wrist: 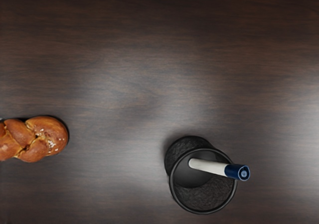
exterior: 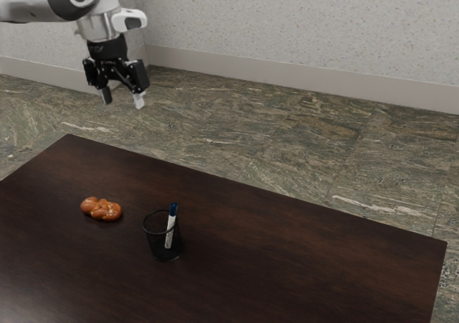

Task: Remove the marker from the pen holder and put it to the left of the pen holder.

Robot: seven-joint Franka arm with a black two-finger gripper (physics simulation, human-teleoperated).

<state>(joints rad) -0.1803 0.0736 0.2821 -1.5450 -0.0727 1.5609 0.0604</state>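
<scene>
- Gripper is open, fingers spread, hanging well above bench level.
- Marker is well below gripper, inside the mesh pen holder, tilted, blue end up past the rim.
- Holder's upright on the bench.
- Braided bread also sits below gripper, apart from holder.

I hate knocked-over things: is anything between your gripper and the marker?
Nothing visible stands between my open gripper and the marker, whose blue cap rises above the pen holder; the bread lies off to one side.
</scene>
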